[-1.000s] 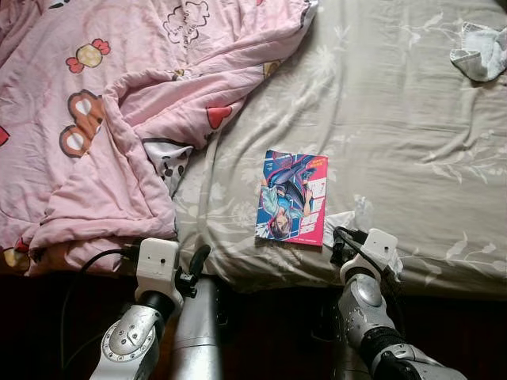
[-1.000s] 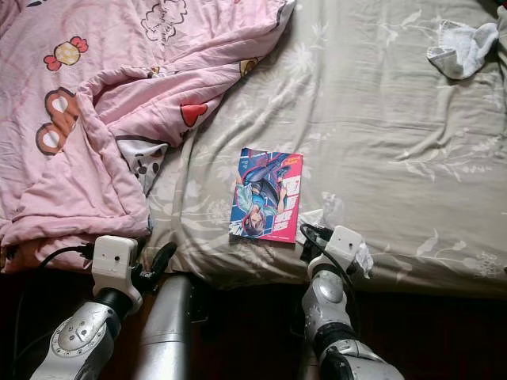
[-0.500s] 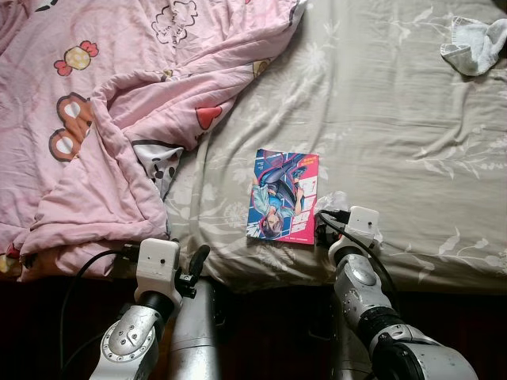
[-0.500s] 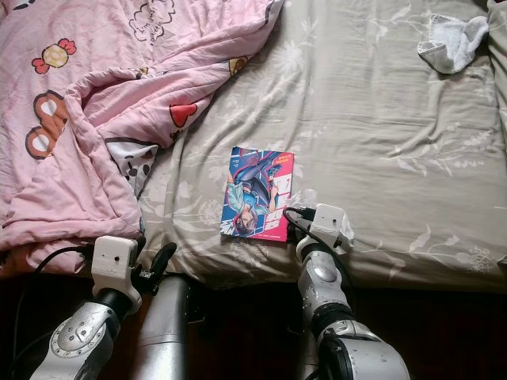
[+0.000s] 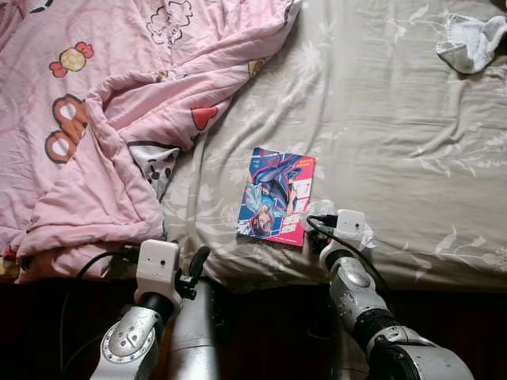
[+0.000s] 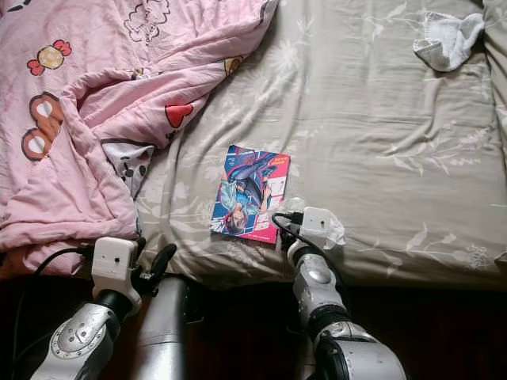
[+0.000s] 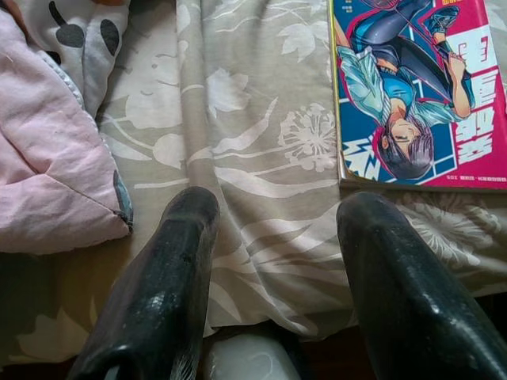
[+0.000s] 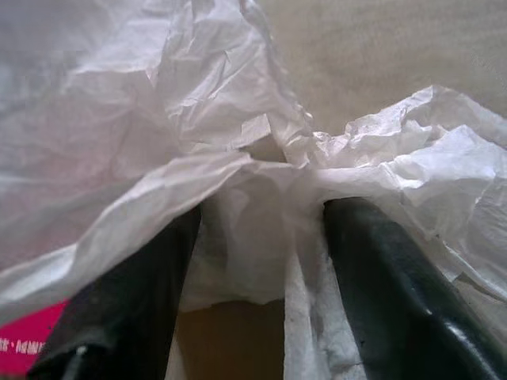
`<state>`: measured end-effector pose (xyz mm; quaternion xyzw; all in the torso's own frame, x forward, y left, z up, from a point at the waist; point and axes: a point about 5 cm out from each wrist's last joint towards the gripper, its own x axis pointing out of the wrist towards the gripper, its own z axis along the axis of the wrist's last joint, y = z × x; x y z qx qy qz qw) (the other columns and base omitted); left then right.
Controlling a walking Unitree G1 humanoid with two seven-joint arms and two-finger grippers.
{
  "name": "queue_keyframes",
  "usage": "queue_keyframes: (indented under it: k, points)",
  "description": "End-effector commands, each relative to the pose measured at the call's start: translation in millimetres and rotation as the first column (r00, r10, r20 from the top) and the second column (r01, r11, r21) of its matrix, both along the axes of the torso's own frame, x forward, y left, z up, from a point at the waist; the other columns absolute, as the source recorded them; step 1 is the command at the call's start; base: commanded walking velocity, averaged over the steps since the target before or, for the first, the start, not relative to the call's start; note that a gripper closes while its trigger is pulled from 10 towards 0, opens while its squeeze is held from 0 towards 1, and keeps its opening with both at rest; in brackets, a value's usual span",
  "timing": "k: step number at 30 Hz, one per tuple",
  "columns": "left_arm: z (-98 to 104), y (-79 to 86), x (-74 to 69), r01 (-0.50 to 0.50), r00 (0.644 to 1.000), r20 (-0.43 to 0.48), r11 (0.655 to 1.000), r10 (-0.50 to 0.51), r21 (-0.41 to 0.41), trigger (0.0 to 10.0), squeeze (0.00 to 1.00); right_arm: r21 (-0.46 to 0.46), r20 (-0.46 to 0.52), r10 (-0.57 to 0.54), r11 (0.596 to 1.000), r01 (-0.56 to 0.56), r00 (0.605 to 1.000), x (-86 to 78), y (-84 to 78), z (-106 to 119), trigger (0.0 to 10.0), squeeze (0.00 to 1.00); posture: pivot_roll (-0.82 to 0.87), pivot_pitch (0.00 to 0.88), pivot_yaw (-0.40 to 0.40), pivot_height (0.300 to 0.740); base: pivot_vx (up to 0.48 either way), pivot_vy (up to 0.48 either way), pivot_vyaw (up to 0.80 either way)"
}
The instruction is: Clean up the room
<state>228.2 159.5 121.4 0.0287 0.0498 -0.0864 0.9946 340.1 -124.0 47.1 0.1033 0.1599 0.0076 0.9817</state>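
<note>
Your right gripper point(image 8: 253, 229) sits at the bed's point(image 5: 396, 127) near edge, fingers spread around crumpled white tissue point(image 8: 238, 142), just beside the comic book point(image 5: 276, 196). Your left gripper point(image 7: 273, 261) hangs open at the edge (nothing between its fingers), near the pink quilt point(image 5: 95, 127). A small white towel point(image 5: 471, 41) lies far off.

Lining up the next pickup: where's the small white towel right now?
The small white towel lies crumpled at the far right corner of the bed sheet, well beyond the comic book and the right gripper.
</note>
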Motion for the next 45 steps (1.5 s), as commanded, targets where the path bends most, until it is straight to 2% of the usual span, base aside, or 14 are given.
queue_keyframes:
  k: [1,11,19,27,30,35,41,44,45]
  points:
    - [-14,2.9,-8.0,-0.017,0.997,-0.069,1.0,0.018,0.015,10.0,0.0,0.007,-0.11,0.024,1.0,-0.023,0.994,-18.8,5.1,-26,0.0,0.0,0.21,0.667,0.087,0.637,0.0,0.0,0.0]
    - [-17,2.8,-8.4,-0.024,0.997,-0.075,1.0,0.025,0.009,10.0,0.0,0.015,-0.107,0.019,1.0,-0.018,0.994,-18.1,4.3,-25,0.0,0.0,0.21,0.663,0.084,0.637,0.0,0.0,0.0]
    - [-18,2.8,-4.0,-0.03,0.997,-0.071,1.0,0.03,0.001,10.0,0.0,0.026,-0.081,-0.024,0.999,0.026,0.996,-17.8,-2.3,-23,0.0,0.0,0.2,0.647,0.079,0.637,0.0,0.0,0.0]
    - [-36,12.8,8.5,-0.083,0.991,-0.102,0.996,0.081,-0.019,10.0,0.0,0.043,0.042,-0.112,0.993,0.111,0.993,-13.9,-19.0,-12,0.0,0.0,0.16,0.58,0.06,0.637,0.0,0.0,0.0]
    - [-39,13.7,17.8,-0.086,0.992,-0.096,0.996,0.084,-0.02,10.0,0.0,0.046,0.125,-0.129,0.991,0.125,0.984,-12.7,-26.2,-4,0.0,0.0,0.14,0.537,0.052,0.637,0.0,0.0,0.0]
    - [-49,13.7,40.0,-0.101,0.99,-0.097,0.994,0.098,-0.031,10.0,0.0,-0.017,0.218,-0.115,0.992,0.121,0.969,-13.6,-34.2,5,0.0,0.0,0.09,0.437,0.032,0.637,0.0,0.0,0.0]
    - [-61,12.6,58.0,-0.112,0.988,-0.11,0.993,0.107,-0.041,10.0,0.0,-0.023,0.275,-0.144,0.987,0.156,0.951,-15.3,-47.7,10,0.0,0.0,0.03,0.338,0.013,0.637,0.0,0.0,0.0]
    - [-67,14.5,61.7,-0.125,0.986,-0.115,0.991,0.119,-0.052,10.0,0.0,-0.02,0.289,-0.156,0.985,0.169,0.945,-22.3,-53.8,8,0.0,0.0,0.02,0.311,0.005,0.637,0.0,0.0,0.0]
    - [-73,15.9,63.9,-0.136,0.984,-0.126,0.989,0.129,-0.053,10.0,0.0,-0.023,0.272,-0.137,0.989,0.149,0.952,-26.9,-54.8,2,1.4,0.0,0.01,0.292,-0.001,0.637,0.0,0.0,0.0]
